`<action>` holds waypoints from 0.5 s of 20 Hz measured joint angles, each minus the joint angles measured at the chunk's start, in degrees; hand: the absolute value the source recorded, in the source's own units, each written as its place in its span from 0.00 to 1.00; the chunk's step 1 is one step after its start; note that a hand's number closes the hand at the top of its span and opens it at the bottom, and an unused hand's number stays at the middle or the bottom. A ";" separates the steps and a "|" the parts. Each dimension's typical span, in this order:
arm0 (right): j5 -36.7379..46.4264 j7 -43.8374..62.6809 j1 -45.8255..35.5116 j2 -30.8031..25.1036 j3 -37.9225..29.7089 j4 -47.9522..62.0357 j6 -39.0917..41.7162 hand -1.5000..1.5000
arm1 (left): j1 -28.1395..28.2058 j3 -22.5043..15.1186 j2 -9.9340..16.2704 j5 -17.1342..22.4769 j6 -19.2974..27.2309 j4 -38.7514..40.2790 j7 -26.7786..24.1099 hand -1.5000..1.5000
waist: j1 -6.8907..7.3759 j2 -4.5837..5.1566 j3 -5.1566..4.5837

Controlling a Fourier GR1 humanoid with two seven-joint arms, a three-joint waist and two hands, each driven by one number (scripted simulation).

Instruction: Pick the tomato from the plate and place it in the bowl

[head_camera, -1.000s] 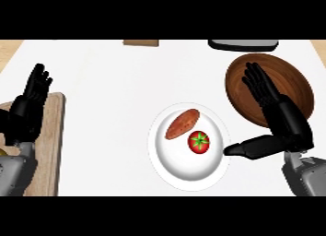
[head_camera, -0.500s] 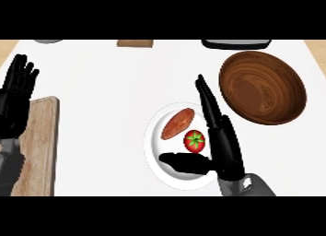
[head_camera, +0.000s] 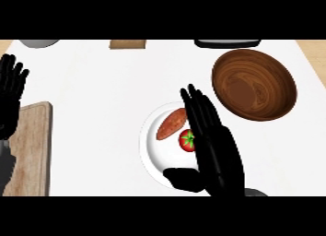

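Tomato (head_camera: 187, 140), small, red and round with a green stalk end facing up, lies on the white round plate (head_camera: 154, 156), just beside an oblong reddish-brown piece of food (head_camera: 171, 123) that shares the plate. It looks light, smooth-skinned and likely to roll, and probably soft enough to bruise, so a hold across its widest part, fingers on one side and thumb on the other, would suit it best. The black right hand (head_camera: 217, 147) stands over the plate's right half with its fingers (head_camera: 196, 110) straight and together, pointing up the view, and its thumb (head_camera: 186, 179) spread low over the plate's near edge. It holds nothing; the fingers lie right beside the tomato and partly hide its right side, so contact cannot be told. The brown wooden bowl (head_camera: 254, 84) sits on the white counter (head_camera: 97, 78), up and right of the plate. The black left hand (head_camera: 6, 99) rests open at the left edge, above a pale wooden cutting board (head_camera: 31, 147).
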 measured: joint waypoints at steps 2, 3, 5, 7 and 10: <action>0.46 6.31 -0.96 0.06 1.17 -1.61 6.93 0.00 | 0.37 0.34 0.47 0.37 -0.64 -0.37 0.09 0.50 | 0.36 0.09 0.02; -0.11 9.15 -1.29 -0.03 1.64 -3.00 10.66 0.00 | 0.36 0.35 0.44 0.37 -0.72 -0.29 0.00 0.50 | 0.35 0.17 0.03; -1.65 14.20 -1.96 0.38 2.43 -5.92 17.34 0.00 | 0.51 0.15 0.14 0.11 -0.49 -0.66 -0.07 0.50 | 0.47 0.27 0.07; -3.82 17.40 -2.68 1.09 2.76 -8.01 22.79 0.00 | 0.44 -0.16 -0.36 -0.02 -0.25 -1.12 -0.03 0.50 | 0.68 0.41 0.10; -7.05 19.56 -3.45 2.03 2.52 -9.01 27.64 0.00 | 0.33 0.02 -0.40 -0.06 -0.30 -1.39 -0.06 0.50 | 1.08 0.65 0.15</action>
